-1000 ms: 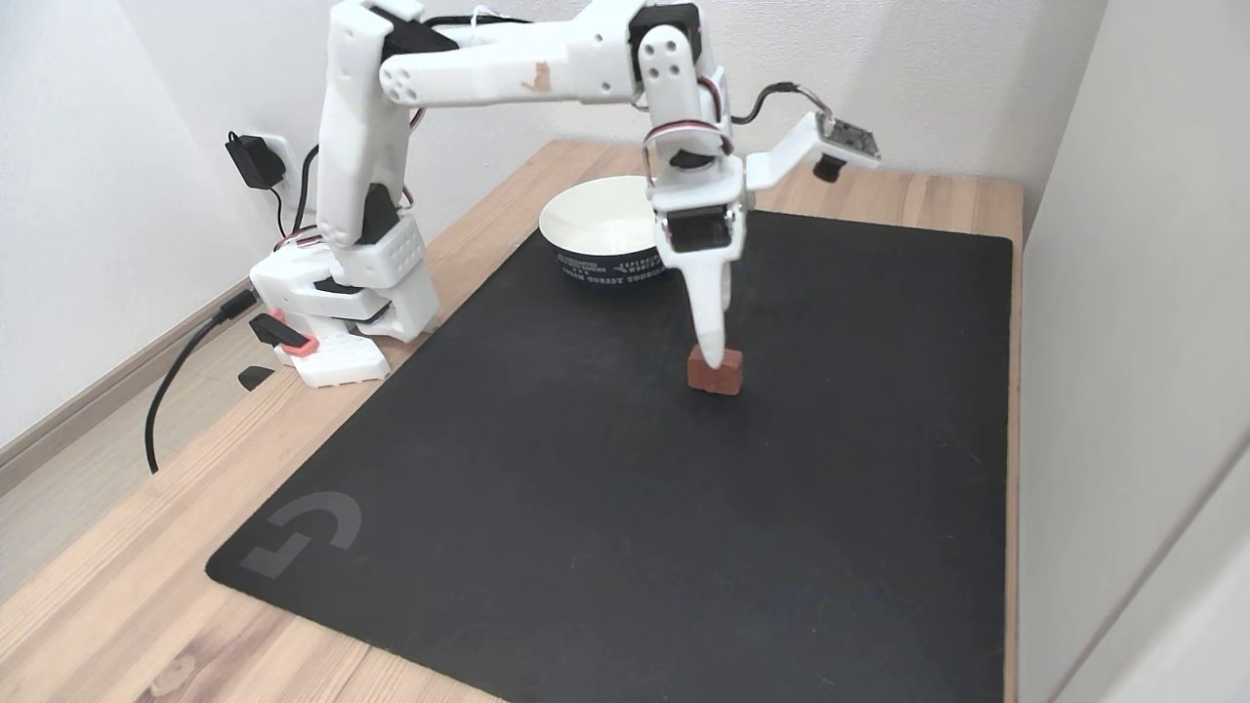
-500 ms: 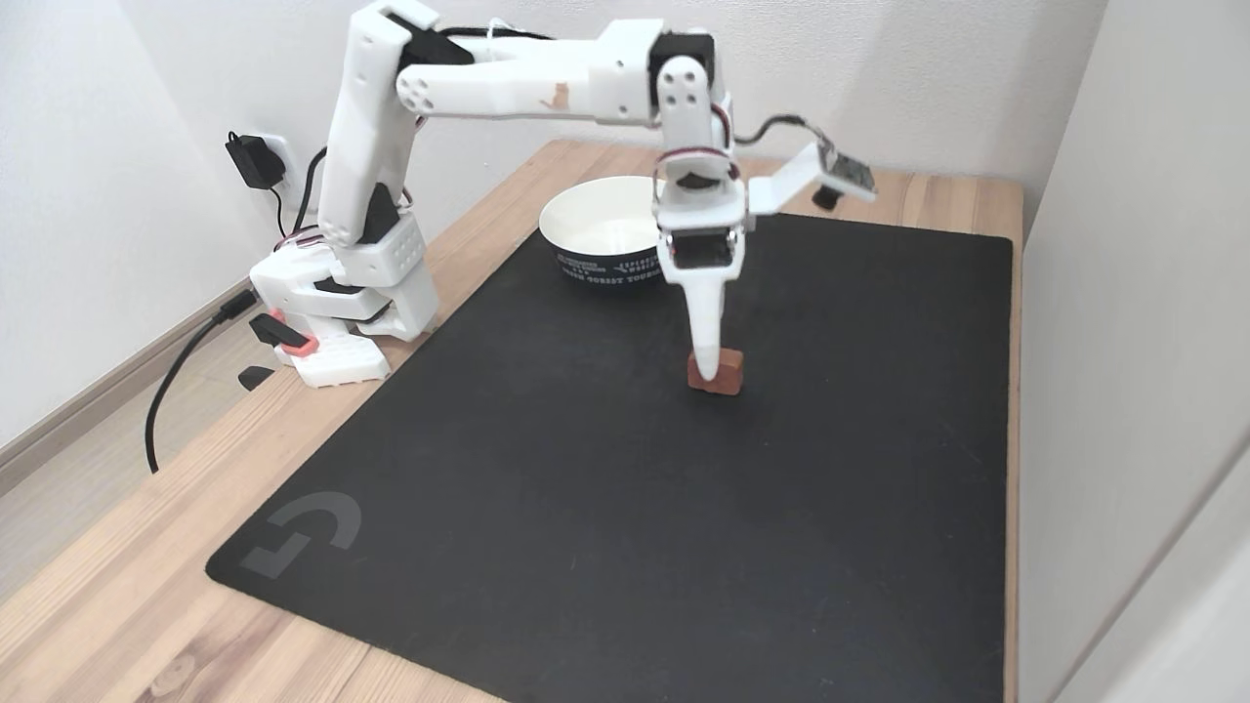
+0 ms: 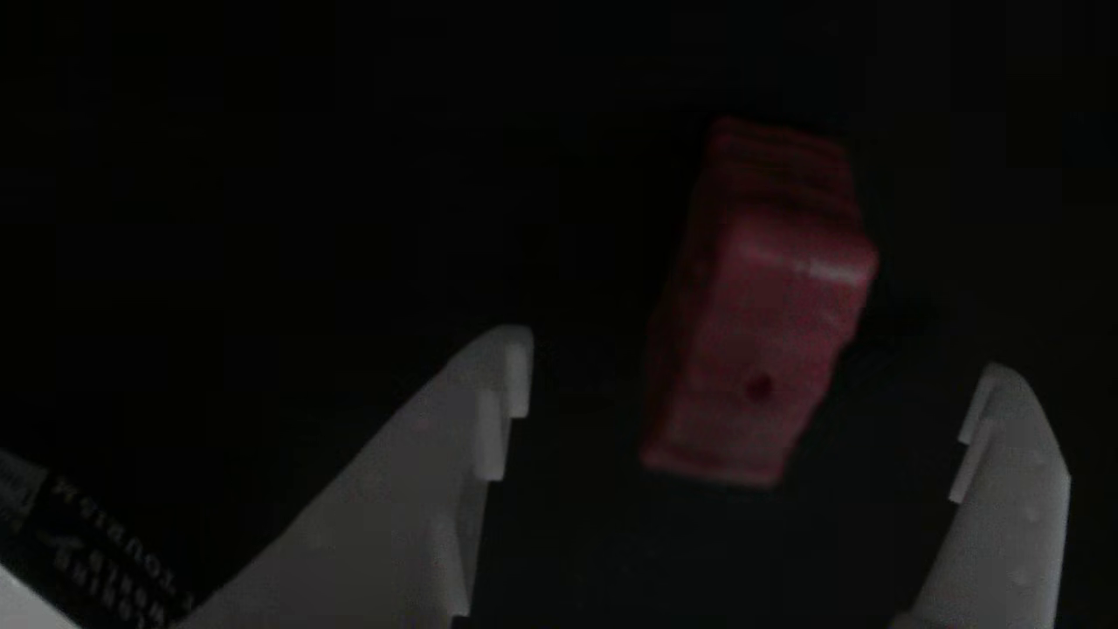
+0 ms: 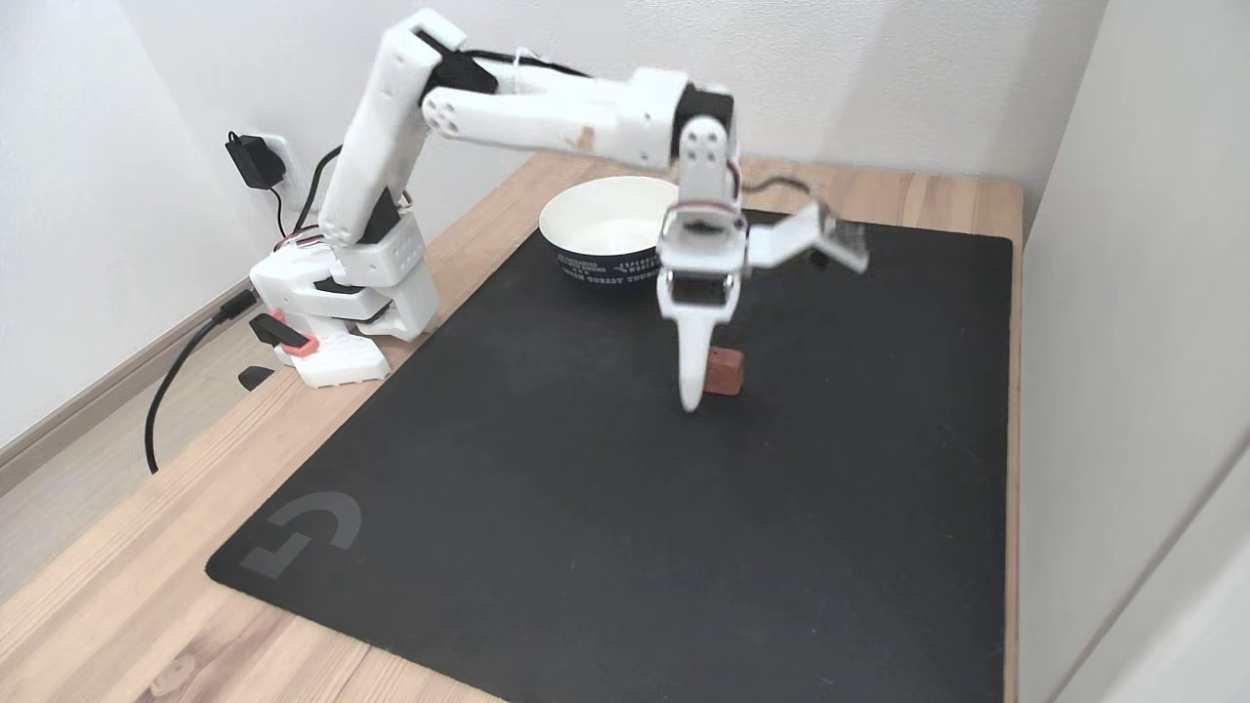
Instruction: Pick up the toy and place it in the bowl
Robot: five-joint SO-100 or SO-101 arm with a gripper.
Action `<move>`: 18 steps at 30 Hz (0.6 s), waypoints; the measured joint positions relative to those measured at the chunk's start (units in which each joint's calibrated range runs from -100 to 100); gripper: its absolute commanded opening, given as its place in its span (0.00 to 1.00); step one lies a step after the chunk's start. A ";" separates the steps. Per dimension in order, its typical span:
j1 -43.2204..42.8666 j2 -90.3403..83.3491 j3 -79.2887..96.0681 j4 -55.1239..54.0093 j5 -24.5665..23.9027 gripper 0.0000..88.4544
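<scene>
The white two-finger gripper [image 3: 742, 411] has its fingers [image 3: 489, 411] spread wide and empty, straddling the small red-pink ribbed plastic block [image 4: 725, 371]. The block lies on the black mat, toward the table's far edge, near the white bowl with a dark printed outside [image 4: 601, 234]. It sits about midway between the fingers, but closing off-centre could likely nudge or twist it.

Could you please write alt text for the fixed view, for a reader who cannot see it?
A white robot arm reaches over a black mat on a wooden table, its end effector lowered beside a small red toy lying on the mat. A white bowl with a dark printed band stands behind them at the mat's far edge.
</scene>
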 measured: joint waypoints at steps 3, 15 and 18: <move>0.25 1.17 -0.28 -2.03 -0.10 0.36; 0.17 2.41 -0.66 -4.22 -0.98 0.36; 0.17 2.41 -0.66 -4.22 -0.98 0.22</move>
